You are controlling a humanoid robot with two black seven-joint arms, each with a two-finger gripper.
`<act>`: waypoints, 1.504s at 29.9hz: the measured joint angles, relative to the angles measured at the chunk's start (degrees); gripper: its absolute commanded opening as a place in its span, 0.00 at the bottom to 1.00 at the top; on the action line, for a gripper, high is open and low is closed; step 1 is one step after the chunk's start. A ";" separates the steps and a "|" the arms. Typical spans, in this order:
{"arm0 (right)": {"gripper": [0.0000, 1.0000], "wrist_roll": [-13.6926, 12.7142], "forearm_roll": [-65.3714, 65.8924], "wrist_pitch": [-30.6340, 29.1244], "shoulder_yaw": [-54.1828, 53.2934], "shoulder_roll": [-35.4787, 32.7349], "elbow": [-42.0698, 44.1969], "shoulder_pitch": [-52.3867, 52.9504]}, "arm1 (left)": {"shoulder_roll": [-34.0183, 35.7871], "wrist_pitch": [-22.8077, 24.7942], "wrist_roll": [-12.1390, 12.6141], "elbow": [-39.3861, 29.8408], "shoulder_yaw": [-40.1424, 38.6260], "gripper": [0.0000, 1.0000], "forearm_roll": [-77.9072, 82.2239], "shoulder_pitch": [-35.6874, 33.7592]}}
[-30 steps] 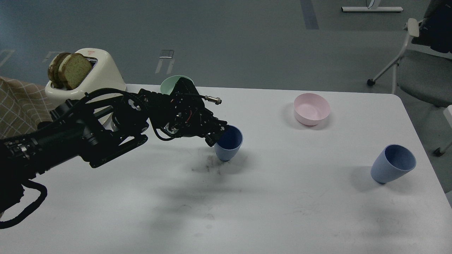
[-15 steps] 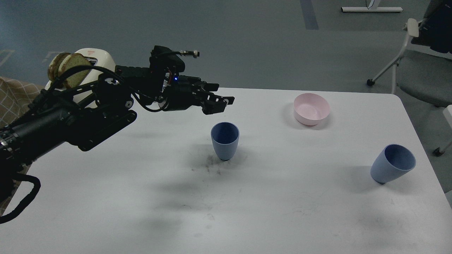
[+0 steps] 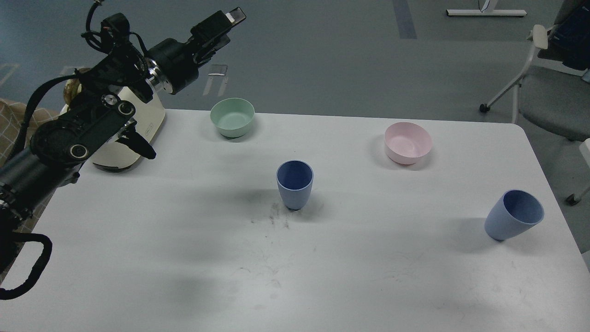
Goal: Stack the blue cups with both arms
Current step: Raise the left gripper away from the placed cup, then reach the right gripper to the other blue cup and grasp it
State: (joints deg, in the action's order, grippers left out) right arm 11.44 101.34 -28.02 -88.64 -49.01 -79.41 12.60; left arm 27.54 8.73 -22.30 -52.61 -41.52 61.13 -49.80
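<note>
One blue cup [image 3: 295,184] stands upright near the middle of the white table [image 3: 184,258], with nothing holding it. The second blue cup [image 3: 514,216] stands near the table's right edge, its mouth leaning to the right. My left arm is raised high at the far left. Its gripper [image 3: 230,17] points up and right, far above and to the left of the middle cup, and holds nothing. Its fingers are seen from the side, so I cannot tell their gap. My right arm is out of view.
A pale green bowl [image 3: 232,116] sits at the back, left of centre. A pink bowl [image 3: 408,142] sits at the back right. A cream toaster [image 3: 126,138] stands at the back left behind my arm. A chair [image 3: 548,101] stands beyond the table's right corner.
My left gripper let go of the middle cup, which stood upright, then swung up and back to the left. The green bowl now shows. The right cup has not moved.
</note>
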 measured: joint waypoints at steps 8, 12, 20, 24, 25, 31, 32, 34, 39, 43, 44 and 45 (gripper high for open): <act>1.00 0.71 5.77 0.05 7.59 0.35 -0.18 -0.56 | -0.37 -2.13 0.32 0.16 -5.73 0.97 -26.93 2.36; 1.00 0.69 10.81 0.05 10.91 1.02 0.99 -2.54 | -0.63 -1.97 0.42 0.15 -6.49 0.98 -31.69 2.41; 1.00 0.49 14.33 0.04 14.98 1.53 1.60 -4.73 | -3.13 -1.95 0.59 0.06 -8.29 0.98 -32.74 2.41; 1.00 0.29 14.57 0.01 15.09 1.53 1.69 -5.44 | -3.49 -1.95 0.59 0.00 -8.31 0.98 -32.75 2.36; 1.00 0.27 14.61 0.01 15.12 1.53 1.70 -5.77 | -3.52 -1.95 0.59 -0.02 -8.31 0.98 -32.75 2.34; 0.96 0.23 14.67 0.15 15.15 1.39 1.86 -7.34 | -3.54 -1.95 0.59 -0.07 -8.32 0.98 -32.75 2.34; 0.95 0.23 14.67 0.20 15.15 1.33 2.08 -7.53 | -3.53 -1.95 0.59 -0.10 -8.32 0.98 -32.74 2.35; 0.87 0.21 14.67 0.23 15.15 1.32 2.87 -7.76 | -3.48 -1.95 0.59 -0.10 -8.32 0.98 -32.74 2.40; 0.47 -0.71 15.02 0.23 15.14 1.38 4.18 -8.09 | -3.48 -1.96 0.59 -0.11 -8.32 0.98 -32.74 2.42; 0.30 -1.73 15.33 0.17 15.41 2.53 5.13 -8.14 | -3.48 -1.96 0.59 -0.10 -8.32 0.98 -32.75 2.43; 0.27 -1.80 15.33 0.17 15.45 2.80 5.22 -8.14 | -3.48 -1.95 0.59 -0.10 -8.32 0.98 -32.74 2.43; 0.23 -1.84 15.33 0.17 15.51 3.00 5.26 -8.13 | -3.48 -1.96 0.59 -0.09 -8.32 0.98 -32.74 2.43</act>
State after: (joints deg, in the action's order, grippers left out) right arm 9.60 116.68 -27.85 -73.13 -46.01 -74.15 4.47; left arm 24.06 6.77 -21.71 -52.71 -49.84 28.38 -47.37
